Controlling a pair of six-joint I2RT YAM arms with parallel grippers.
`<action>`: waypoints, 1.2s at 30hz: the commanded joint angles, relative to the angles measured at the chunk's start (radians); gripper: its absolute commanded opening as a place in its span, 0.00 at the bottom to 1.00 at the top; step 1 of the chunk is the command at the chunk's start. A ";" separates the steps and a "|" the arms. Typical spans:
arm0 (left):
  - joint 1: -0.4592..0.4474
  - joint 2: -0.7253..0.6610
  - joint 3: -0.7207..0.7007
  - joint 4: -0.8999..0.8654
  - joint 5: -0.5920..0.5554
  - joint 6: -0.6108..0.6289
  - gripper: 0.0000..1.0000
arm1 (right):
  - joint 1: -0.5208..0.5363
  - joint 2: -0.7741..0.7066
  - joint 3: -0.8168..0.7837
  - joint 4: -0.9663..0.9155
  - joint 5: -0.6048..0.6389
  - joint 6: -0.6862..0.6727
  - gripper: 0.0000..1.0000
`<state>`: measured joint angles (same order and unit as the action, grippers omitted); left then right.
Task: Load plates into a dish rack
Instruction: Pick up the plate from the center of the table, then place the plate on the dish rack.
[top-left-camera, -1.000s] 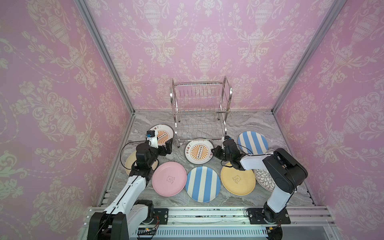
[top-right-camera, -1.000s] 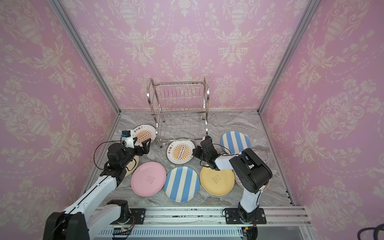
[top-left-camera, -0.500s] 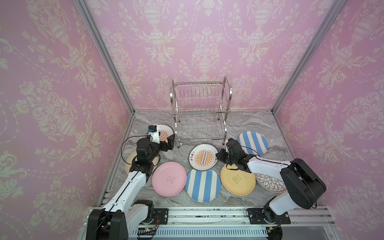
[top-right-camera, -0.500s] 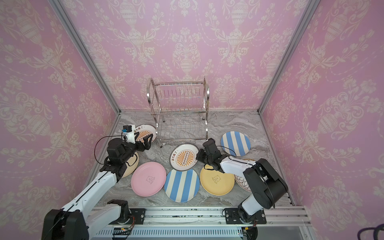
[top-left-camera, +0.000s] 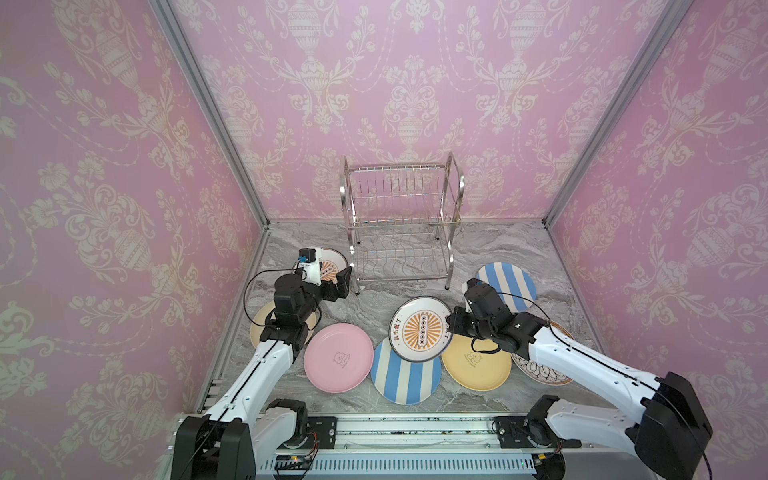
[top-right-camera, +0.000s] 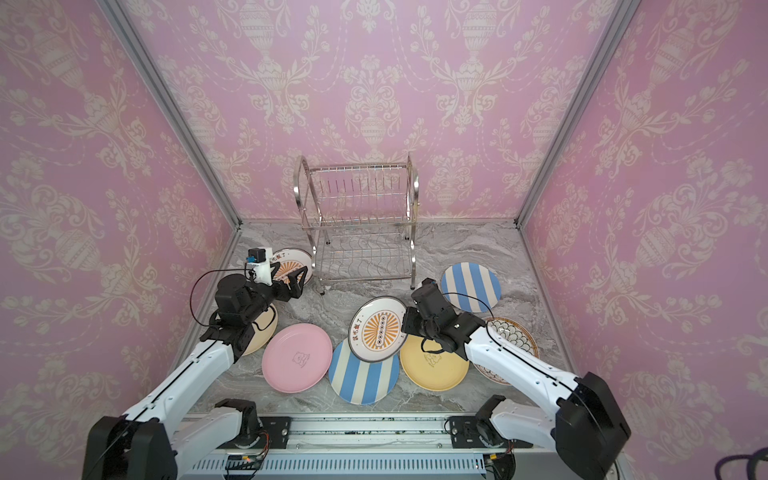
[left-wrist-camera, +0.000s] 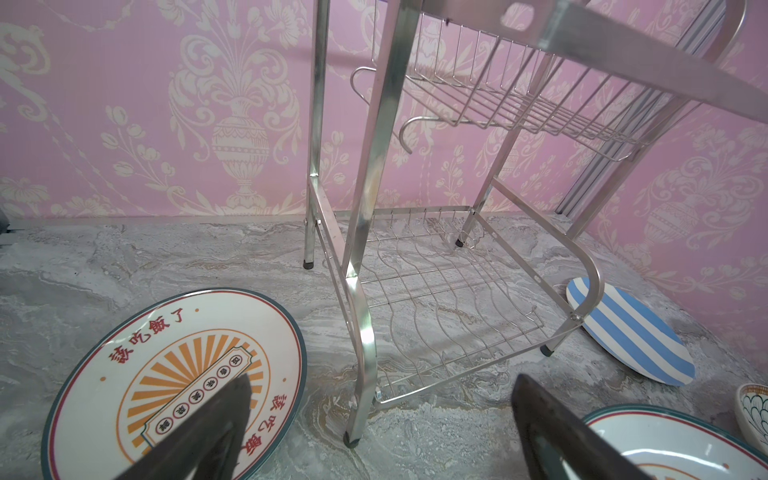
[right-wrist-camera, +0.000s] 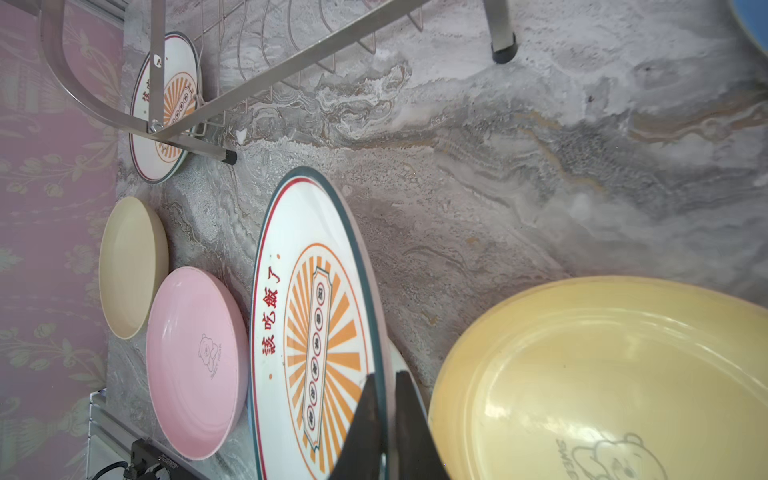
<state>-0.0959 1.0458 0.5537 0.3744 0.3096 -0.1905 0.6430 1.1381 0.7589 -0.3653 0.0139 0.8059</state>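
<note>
Since a second ago the right tool (top-left-camera: 451, 326) has lifted the sunburst plate (top-left-camera: 420, 328) off the desk (top-left-camera: 374, 299) and drawn it nearer. The plate now hangs tilted over the near striped plate (top-left-camera: 405, 374), pinched at its rim.

Left tool (left-wrist-camera: 382, 379) gapes, empty, partly over the second sunburst plate (left-wrist-camera: 174, 374) by the dish rack (top-left-camera: 401, 224) (rack holds nothing).

I'd stand the plate on edge, line it up with a slot and lower it slowly.

Rim reads 該吃飯了 in red. Bear drawings on the pink plate (top-left-camera: 338, 357) and yellow plate (top-left-camera: 478, 365); their lettering is too small to read.

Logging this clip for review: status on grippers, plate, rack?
Right gripper shut on sunburst plate rim, plate tilted up. Left gripper open beside rack leg. Rack empty, slots clear.
</note>
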 joint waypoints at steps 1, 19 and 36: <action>-0.006 0.012 0.044 0.011 0.043 0.005 0.99 | 0.003 -0.064 0.082 -0.097 0.072 -0.067 0.00; -0.010 0.057 0.059 0.121 0.131 0.068 0.99 | 0.055 -0.022 0.843 -0.398 0.444 -0.557 0.00; 0.048 0.273 0.278 0.248 0.319 0.090 0.99 | 0.055 0.021 0.862 0.169 0.726 -0.991 0.00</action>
<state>-0.0551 1.2949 0.8036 0.5861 0.5465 -0.1024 0.6945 1.1561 1.6089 -0.4381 0.6491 -0.0692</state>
